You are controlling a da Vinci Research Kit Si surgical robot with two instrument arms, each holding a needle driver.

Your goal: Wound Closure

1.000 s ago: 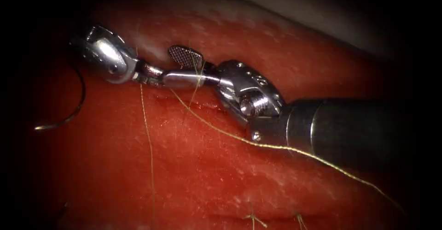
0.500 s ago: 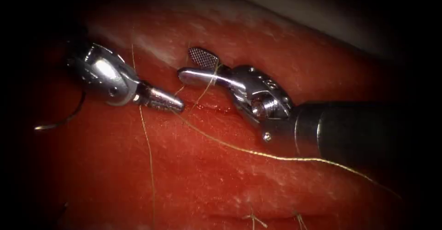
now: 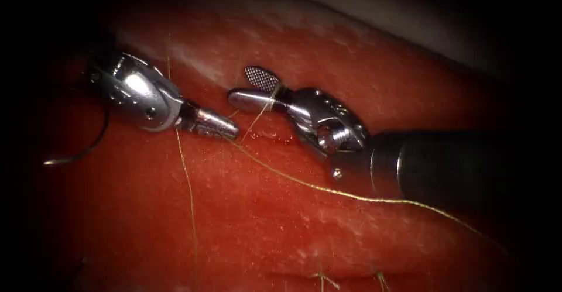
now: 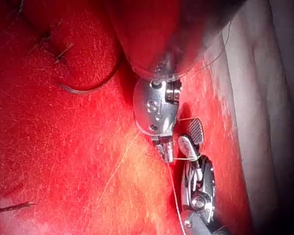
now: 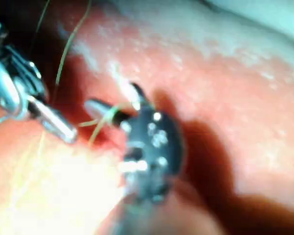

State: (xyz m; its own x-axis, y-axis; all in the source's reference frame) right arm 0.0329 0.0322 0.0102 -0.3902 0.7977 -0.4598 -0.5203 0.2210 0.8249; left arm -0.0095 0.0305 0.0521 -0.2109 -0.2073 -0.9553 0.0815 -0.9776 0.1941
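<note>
In the endoscope view, nearest the lens, two short cut ends of thread (image 3: 321,278) stand up from the tissue (image 3: 246,222) beside an already stitched part of the cut. Above these the thread (image 3: 351,195) runs as a fine yellow line from the far right, under the right tool's shaft, up and left toward the tips of both tools; a second strand (image 3: 188,192) drops almost straight down from behind the base of the left tool's jaws. The right tool (image 3: 253,88) comes in from the right with its jaws parted, the upper ribbed jaw raised clear of the lower one; a strand of thread crosses the gap near their base, and the jaws are not clamped on it, so this tool holds nothing. The left tool (image 3: 225,129) lies just to the left, apart from the right tool's lower jaw, its jaws pressed together at the point where the strands meet; it appears to grip the thread, though the contact is too fine to confirm. The needle (image 3: 88,146) lies free on the tissue well to the left, behind the left tool, held by neither tool and with its visible curve out of the tissue. Farthest back, the pale upper edge of the tissue (image 3: 193,52) borders the dark background. The left wrist view shows the needle (image 4: 90,88) lying loose on the tissue.
</note>
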